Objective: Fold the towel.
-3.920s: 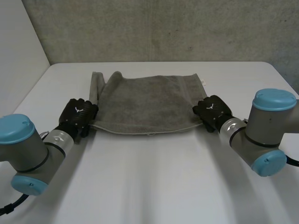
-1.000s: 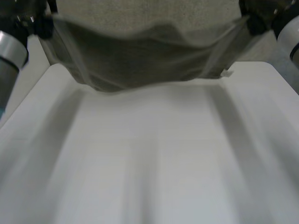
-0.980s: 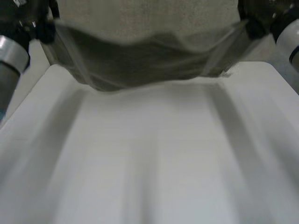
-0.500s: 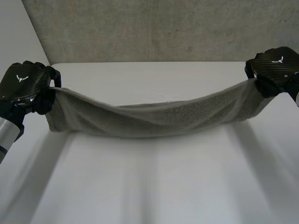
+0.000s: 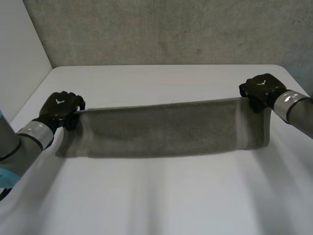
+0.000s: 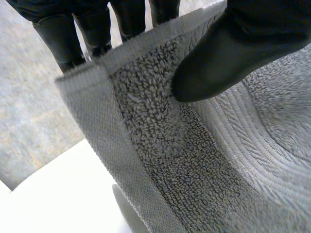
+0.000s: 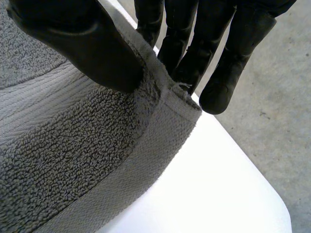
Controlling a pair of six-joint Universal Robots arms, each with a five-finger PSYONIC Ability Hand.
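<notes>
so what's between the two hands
The towel, stretched from the left hand to the right hand, each pinching a corner; head view shows it.

On my right wrist feed, the right robot hand (image 7: 184,34) pinches a corner of the grey towel (image 7: 73,160). Its thumb (image 7: 87,48) presses down on the looped terry face just inside the corner, and its fingers (image 7: 233,58) stand behind the flat woven hem (image 7: 160,141), which curves round under them. I see a loose thread at the corner's tip. The towel hangs over the white table (image 7: 209,194), whose edge meets a grey speckled surface (image 7: 277,97) beyond the fingers.
</notes>
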